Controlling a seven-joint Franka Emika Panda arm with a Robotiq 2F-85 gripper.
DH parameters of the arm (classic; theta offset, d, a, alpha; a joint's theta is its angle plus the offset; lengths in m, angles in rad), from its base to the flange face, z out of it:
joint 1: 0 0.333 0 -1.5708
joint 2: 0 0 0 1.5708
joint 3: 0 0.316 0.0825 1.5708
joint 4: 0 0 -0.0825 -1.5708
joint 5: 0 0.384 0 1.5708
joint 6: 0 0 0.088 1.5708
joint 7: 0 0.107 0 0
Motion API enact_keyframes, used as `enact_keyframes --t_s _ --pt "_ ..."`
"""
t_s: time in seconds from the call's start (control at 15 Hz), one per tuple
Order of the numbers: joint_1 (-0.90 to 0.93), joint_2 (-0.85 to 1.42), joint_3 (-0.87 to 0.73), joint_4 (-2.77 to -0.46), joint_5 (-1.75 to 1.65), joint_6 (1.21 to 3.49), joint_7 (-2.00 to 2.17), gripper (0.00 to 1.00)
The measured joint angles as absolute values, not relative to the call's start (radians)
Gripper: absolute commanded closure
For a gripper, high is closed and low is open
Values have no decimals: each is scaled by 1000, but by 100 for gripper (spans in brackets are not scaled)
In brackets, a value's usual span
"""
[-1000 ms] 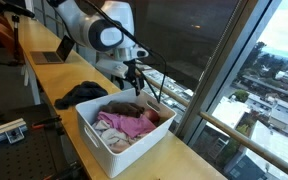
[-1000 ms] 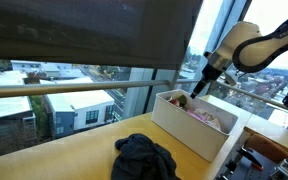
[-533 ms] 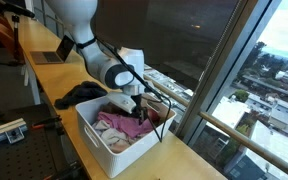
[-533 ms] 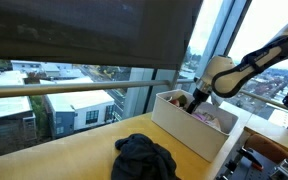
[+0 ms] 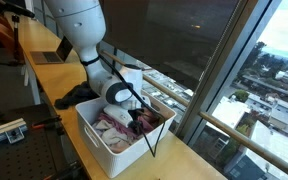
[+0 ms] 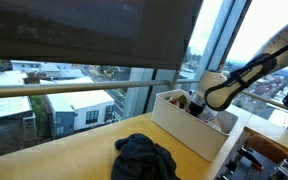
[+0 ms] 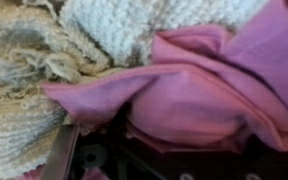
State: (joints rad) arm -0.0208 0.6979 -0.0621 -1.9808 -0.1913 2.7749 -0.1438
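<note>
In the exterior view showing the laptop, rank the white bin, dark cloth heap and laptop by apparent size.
1. white bin, largest.
2. dark cloth heap.
3. laptop, smallest, but it sits farthest from the camera, so that is unsure.

A pink cloth [image 7: 199, 95] fills the middle and right of the wrist view, crumpled into soft folds, very close to the lens. Above it lies a white knit [image 7: 149, 25], touching its upper edge. To the left, a beige woolly fabric [image 7: 24, 80] with loose, frayed threads overlaps the pink cloth's tip. Below the folds is the gripper's dark body [image 7: 184, 165]. A blurred brownish bar [image 7: 62, 155] slants at the bottom left.
</note>
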Motion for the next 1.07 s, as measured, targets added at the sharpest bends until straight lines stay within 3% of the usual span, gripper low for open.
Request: enact_keyframes --t_s 0.6,1.07 --pt "-37 687 -62 -1985 -190 2784 -144 98" --pt "-47 550 -44 -2076 -186 2782 -145 100"
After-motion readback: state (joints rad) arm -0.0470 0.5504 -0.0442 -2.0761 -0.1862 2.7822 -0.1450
